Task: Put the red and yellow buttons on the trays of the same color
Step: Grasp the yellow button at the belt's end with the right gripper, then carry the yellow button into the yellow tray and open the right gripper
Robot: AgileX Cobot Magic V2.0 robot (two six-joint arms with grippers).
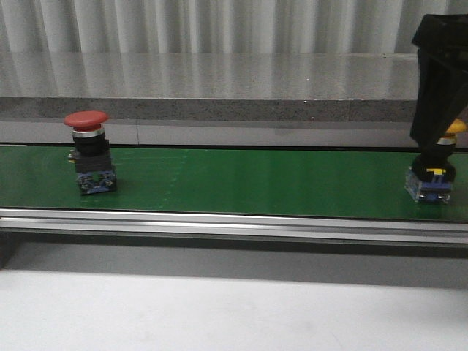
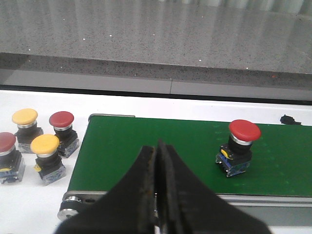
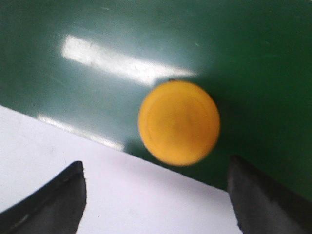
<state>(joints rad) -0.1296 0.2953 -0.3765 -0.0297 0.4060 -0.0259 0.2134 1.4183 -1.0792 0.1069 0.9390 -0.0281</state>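
A red button (image 1: 86,121) stands upright on the green belt (image 1: 248,179) at the left; the left wrist view shows the same red button (image 2: 241,146) off to one side, well apart from my fingers. My left gripper (image 2: 157,148) is shut on nothing, over the belt's near edge. At the belt's right end stands a yellow button (image 1: 431,179). My right gripper (image 1: 437,142) hangs over it and hides part of its cap. Seen from the right wrist, the yellow cap (image 3: 179,122) lies just beyond my open right gripper (image 3: 156,195), untouched. No trays are in view.
Several spare buttons stand on the white table beside the belt's end: two yellow ones (image 2: 24,119) (image 2: 45,146) and two red ones (image 2: 62,121) (image 2: 6,144). A metal rail (image 1: 234,223) runs along the belt's front. Behind the belt is a grey stone ledge (image 1: 219,88).
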